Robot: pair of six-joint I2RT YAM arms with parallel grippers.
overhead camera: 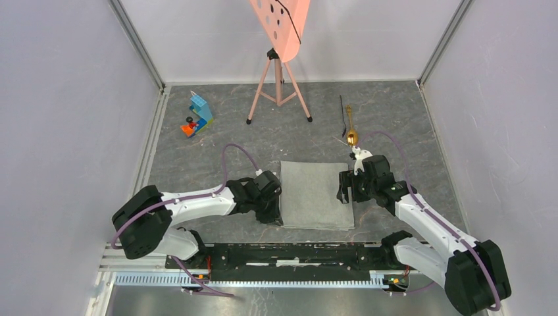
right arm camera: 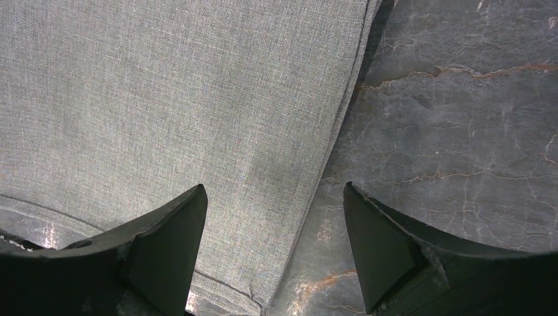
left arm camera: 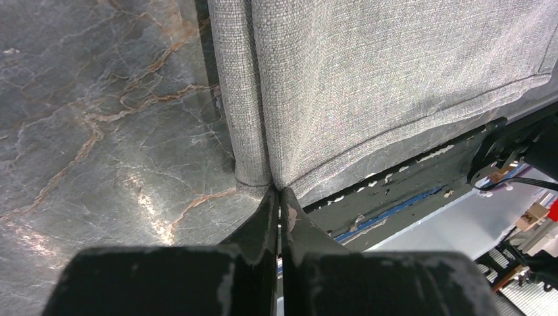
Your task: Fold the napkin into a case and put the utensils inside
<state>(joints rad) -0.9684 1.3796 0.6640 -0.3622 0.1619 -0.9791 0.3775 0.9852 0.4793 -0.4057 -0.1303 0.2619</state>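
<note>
The light-grey napkin (overhead camera: 316, 195) lies as a folded rectangle on the marble table between both arms. My left gripper (overhead camera: 278, 215) is at its near left corner, shut on the napkin (left arm camera: 368, 72). In the left wrist view the cloth puckers into a raised fold right at the closed tips (left arm camera: 278, 192). My right gripper (overhead camera: 343, 187) stands open over the napkin's right edge (right arm camera: 197, 99), one finger above cloth, the other above bare table (right arm camera: 275, 197). The utensils lie beyond the right gripper: a gold spoon (overhead camera: 351, 133) and a thin black utensil (overhead camera: 342, 113).
A pink perforated board on a tripod (overhead camera: 279, 39) stands at the back centre. Blue and red toy blocks (overhead camera: 197, 116) sit at the back left. White walls enclose the table; a black rail (overhead camera: 289, 253) runs along the near edge.
</note>
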